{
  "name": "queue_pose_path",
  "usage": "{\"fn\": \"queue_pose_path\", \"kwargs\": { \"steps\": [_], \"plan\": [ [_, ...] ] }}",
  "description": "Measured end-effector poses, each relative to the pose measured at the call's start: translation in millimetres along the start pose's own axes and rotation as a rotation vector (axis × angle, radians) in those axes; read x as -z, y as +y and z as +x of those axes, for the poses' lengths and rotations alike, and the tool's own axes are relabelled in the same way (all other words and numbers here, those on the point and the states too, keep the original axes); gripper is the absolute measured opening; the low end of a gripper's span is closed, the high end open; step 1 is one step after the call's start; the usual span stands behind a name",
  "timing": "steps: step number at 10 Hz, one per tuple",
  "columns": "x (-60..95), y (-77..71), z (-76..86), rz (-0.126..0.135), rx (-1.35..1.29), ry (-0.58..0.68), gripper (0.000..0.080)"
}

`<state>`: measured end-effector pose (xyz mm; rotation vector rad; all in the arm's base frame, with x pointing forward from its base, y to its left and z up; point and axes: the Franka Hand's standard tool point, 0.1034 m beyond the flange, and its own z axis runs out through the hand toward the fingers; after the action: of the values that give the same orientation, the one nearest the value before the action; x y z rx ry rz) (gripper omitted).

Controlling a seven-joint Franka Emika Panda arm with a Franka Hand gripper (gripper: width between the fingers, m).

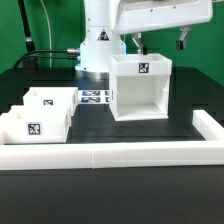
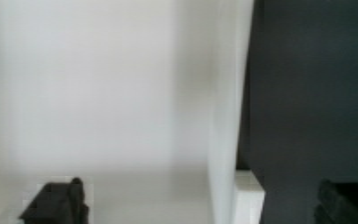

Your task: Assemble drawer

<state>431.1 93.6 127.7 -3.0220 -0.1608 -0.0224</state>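
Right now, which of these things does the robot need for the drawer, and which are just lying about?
Belongs to the job:
- casing, standing upright
- farther tray
- nearer tray
- hand, open over the casing

Just lying about:
- marker board, flat behind the trays
- border wall across the table
- table

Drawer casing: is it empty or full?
Empty. The casing shows nothing inside its open front; both trays sit on the table at the exterior view's left.

Upright white casing (image 1: 140,92), two trays (image 1: 38,122) nearby
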Motion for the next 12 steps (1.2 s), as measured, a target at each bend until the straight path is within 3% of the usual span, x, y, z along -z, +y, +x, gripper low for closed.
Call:
{"fn": "queue_pose_path", "kwargs": {
  "steps": [3, 4, 6, 9, 10, 11, 12],
  "plan": [
    [-18.3, -4.8, -23.1, 0.011, -0.037, -0.026, 0.065],
    [-29.7, -9.0, -27.7, -0.016, -0.051, -0.031, 0.065],
    [-30.8, -10.4, -25.8, -0.027, -0.038, -0.028, 0.065],
    [-31.2, -10.3, -26.0, -0.027, -0.038, -0.029, 0.0207],
    [-31.2, -10.3, -26.0, -0.027, -0.038, -0.029, 0.0207],
    [-31.2, -10.3, -26.1, -0.027, -0.038, -0.029, 0.0055],
    [-30.9, -10.1, -25.8, -0.027, -0.039, -0.028, 0.0039]
  ]
}}
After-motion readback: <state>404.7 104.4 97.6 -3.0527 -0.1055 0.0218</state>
